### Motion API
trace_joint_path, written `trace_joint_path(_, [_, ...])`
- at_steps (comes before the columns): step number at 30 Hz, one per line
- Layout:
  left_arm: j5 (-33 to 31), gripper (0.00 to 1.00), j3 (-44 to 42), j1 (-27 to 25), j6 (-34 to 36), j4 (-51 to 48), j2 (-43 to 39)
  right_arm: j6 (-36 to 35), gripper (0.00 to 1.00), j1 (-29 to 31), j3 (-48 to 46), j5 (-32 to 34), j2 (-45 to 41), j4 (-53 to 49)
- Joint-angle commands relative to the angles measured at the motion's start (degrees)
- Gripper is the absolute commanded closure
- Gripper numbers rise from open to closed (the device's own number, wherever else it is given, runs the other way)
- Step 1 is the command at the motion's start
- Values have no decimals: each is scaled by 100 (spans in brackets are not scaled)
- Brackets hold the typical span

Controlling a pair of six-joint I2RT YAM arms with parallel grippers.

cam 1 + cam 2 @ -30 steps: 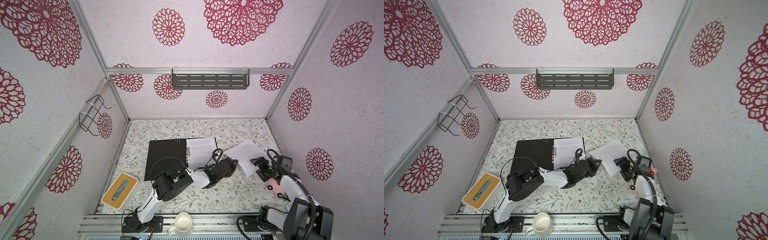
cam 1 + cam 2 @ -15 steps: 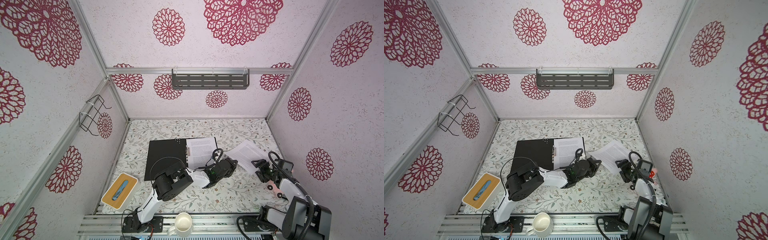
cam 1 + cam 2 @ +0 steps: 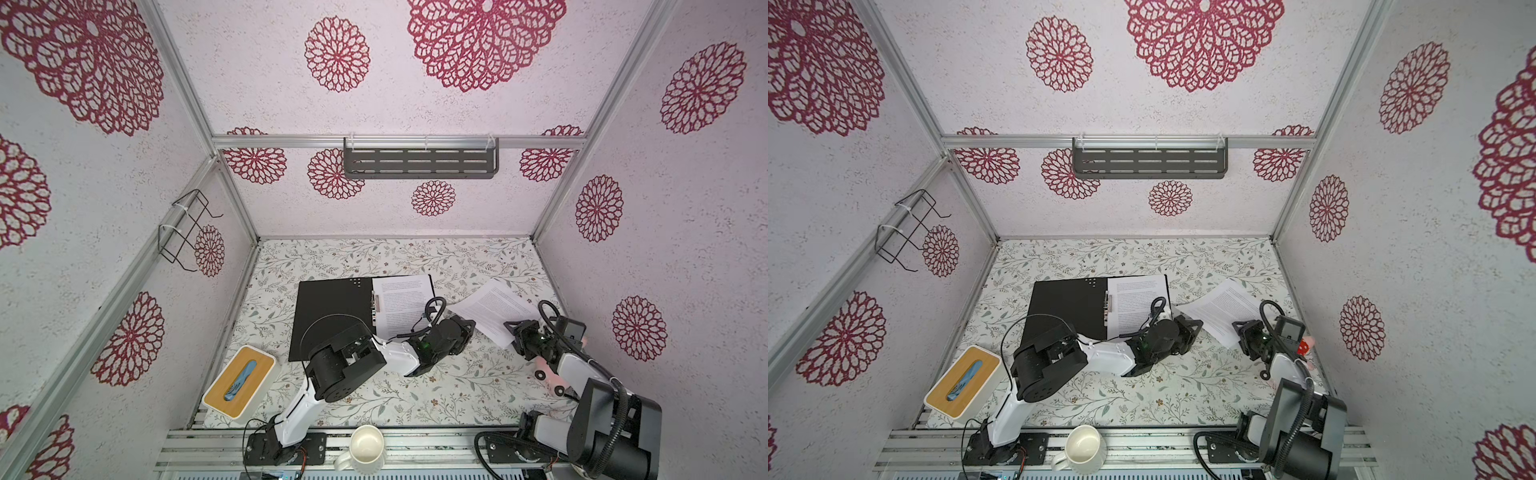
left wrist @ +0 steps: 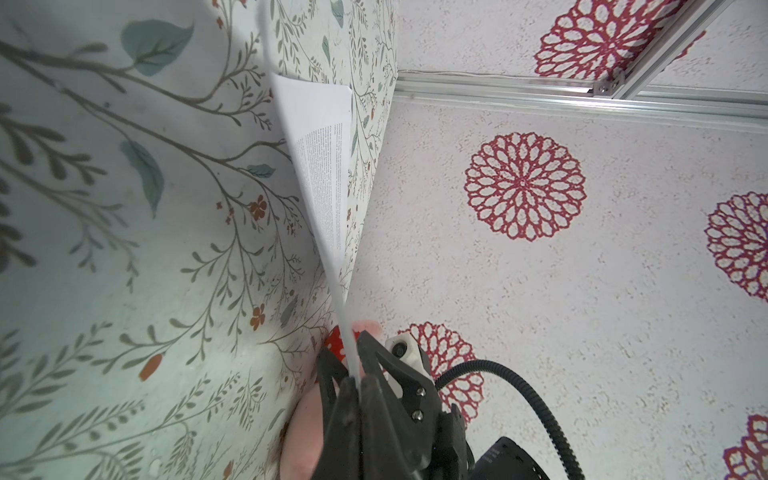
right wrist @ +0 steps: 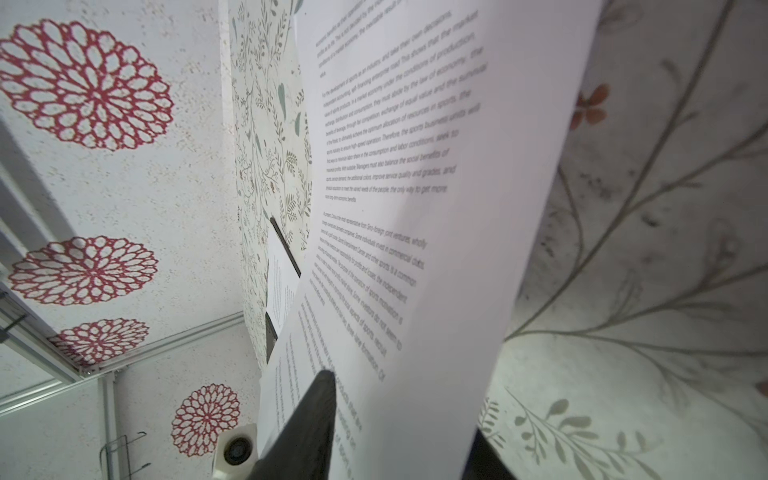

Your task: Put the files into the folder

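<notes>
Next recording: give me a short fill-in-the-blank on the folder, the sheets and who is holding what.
The open folder shows a ___ inside.
The sheet visible inside it is printed with ___.
The loose sheet has its edge pinched by the ___ gripper.
The mug is coloured ___.
Missing words: black, text, left, white.

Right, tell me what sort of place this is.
Probably a robot test booth: aluminium frame, wallpapered walls, and a left arm and right arm mounted on a rail at the front.
</notes>
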Motion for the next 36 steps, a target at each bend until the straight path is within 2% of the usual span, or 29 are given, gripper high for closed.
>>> trace_joint_path(1, [-36,100,1,34,29,167,-198,78,67,-25,126,-40,-53,113])
trace_joint_path(6, [-73,100,-121,43,44,258,-249,161,80,-24,195,-21,-92,76])
trace_joint_path(18, [-91,86,-264,44,176,382,-325,114,95,-26,587,17,-152,-329])
trace_joint_path(21, [-84,75,-282,46,223,401,-346,114,99,-24,642,9,-151,-367])
trace_joint_path(27, [-39,41,-284,81,554,119,-573,120,100,-22,915,43,-255,-496])
trace_joint_path(28, [-30,34,-274,91,649,12,-646,121,100,-23,999,52,-280,-534])
trace_joint_path(29, [-30,19,-265,89,751,-66,-723,126,100,-8,1085,52,-299,-571])
trace_joint_path(30, [-30,1,-264,100,861,-135,-788,119,100,-7,1163,60,-308,-614])
trace_joint_path(36, [32,2,-281,182,1400,-801,-1200,275,100,194,1691,165,-349,-633])
